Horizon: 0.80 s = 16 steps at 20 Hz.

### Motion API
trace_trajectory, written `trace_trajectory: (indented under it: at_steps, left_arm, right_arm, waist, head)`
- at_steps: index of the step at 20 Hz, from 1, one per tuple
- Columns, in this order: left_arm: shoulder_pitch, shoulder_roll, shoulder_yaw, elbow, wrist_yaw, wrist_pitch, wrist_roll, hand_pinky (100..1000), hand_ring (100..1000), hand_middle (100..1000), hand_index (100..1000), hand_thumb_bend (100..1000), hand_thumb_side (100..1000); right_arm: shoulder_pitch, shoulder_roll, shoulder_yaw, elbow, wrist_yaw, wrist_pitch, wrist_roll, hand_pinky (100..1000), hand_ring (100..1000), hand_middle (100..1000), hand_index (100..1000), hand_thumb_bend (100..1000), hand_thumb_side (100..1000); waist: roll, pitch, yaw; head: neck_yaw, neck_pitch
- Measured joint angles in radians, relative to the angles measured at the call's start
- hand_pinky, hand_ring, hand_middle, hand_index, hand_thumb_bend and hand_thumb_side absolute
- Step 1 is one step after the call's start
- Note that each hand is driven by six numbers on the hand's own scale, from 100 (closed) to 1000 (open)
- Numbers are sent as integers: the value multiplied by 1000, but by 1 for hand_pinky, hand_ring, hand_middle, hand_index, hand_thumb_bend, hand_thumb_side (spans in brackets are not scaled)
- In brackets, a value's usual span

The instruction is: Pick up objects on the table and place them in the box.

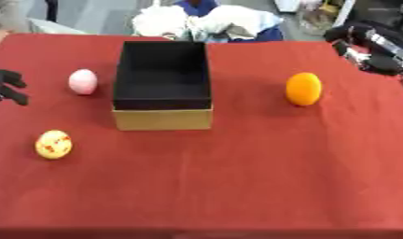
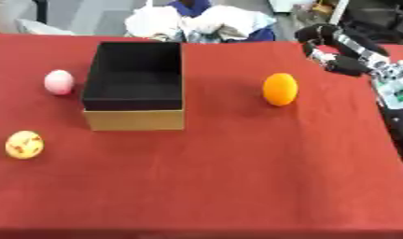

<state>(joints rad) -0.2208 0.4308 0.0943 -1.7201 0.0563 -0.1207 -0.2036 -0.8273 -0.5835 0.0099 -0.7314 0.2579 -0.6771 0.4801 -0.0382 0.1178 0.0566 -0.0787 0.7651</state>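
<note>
Nothing has been boxed yet: the box (image 1: 162, 84) is seen empty on the red table (image 1: 237, 177). Pink ball (image 1: 83, 81), speckled yellow ball (image 1: 54, 144) and orange (image 1: 303, 88) are left out. The left robot hand (image 1: 9, 86) is held relaxed, empty; the right robot hand (image 2: 339, 53) appears curled, nothing held.

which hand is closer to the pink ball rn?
Left. The left hand sits at the table's left edge, just left of the pink ball; the right hand is far across, beyond the box.
</note>
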Motion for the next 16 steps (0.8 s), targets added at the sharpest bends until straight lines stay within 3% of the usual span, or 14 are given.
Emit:
trace_trajectory:
  at_steps: [4,13,16]
  left_arm:
    - [0,0,-4,0,0,-1,-2,662,497,570,698,139,769]
    - [0,0,-4,0,1,-2,-6,663,498,571,698,139,768]
    - [0,0,-4,0,1,-1,-6,663,498,572,699,140,769]
  right_arm:
    - [-31,34,1,64,94,-2,-2,821,874,845,898,100,758]
    - [-59,105,0,148,337,-45,-45,824,886,869,911,191,824]
    - [-61,113,0,157,415,-66,-66,819,881,872,911,242,796]
  waist:
    - [1,0,1]
    - [2,0,4]
    - [2,-1,5]
  head:
    - [-3,0]
    - [-11,0]
    - [-11,0]
